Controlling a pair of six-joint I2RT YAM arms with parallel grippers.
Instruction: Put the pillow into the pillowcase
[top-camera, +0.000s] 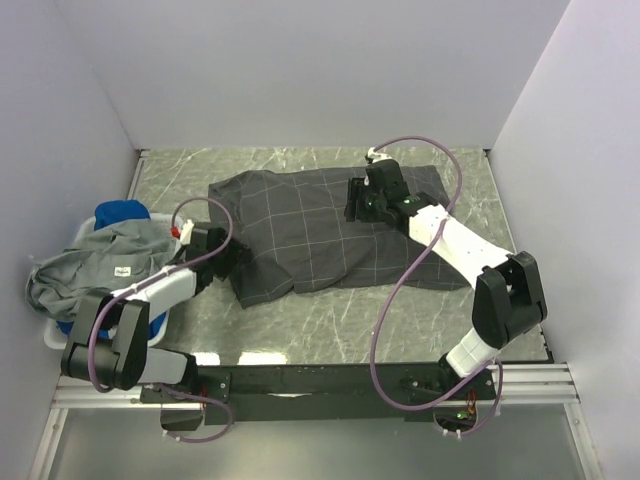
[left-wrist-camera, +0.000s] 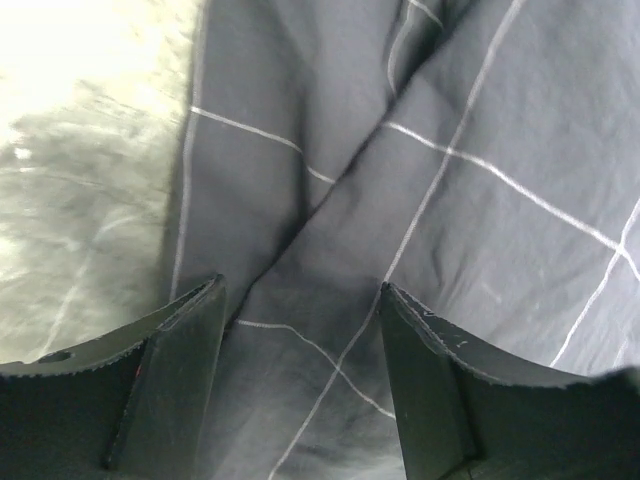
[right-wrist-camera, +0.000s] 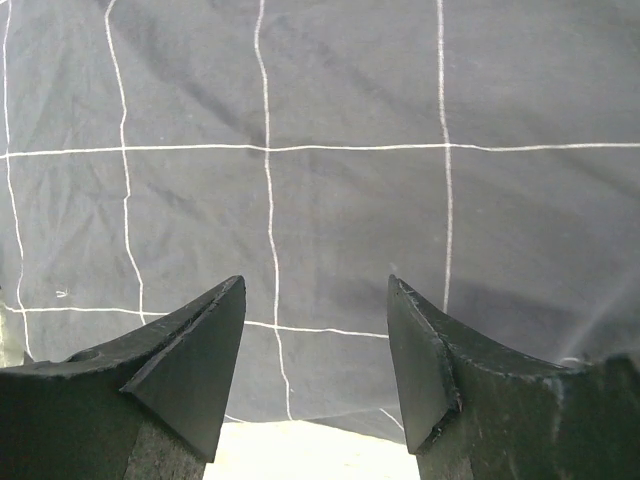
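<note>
The dark grey pillowcase (top-camera: 300, 235) with its thin light grid lies spread and creased across the middle of the marble table. No pillow shows in the top view. My left gripper (top-camera: 232, 262) is open at the case's left edge, its fingers straddling a fold of the cloth (left-wrist-camera: 300, 290). My right gripper (top-camera: 358, 205) is open over the case's upper right part, with nothing held between its fingers (right-wrist-camera: 318, 285). Between the right fingers, a pale cream patch (right-wrist-camera: 310, 455) shows below a cloth edge. I cannot tell whether that patch is pillow or table.
A white basket (top-camera: 55, 335) stands at the left wall, holding a plain grey garment (top-camera: 110, 262) and a blue cloth (top-camera: 122, 213). Bare marble table (top-camera: 330, 320) lies in front of the case. White walls close in the left, back and right.
</note>
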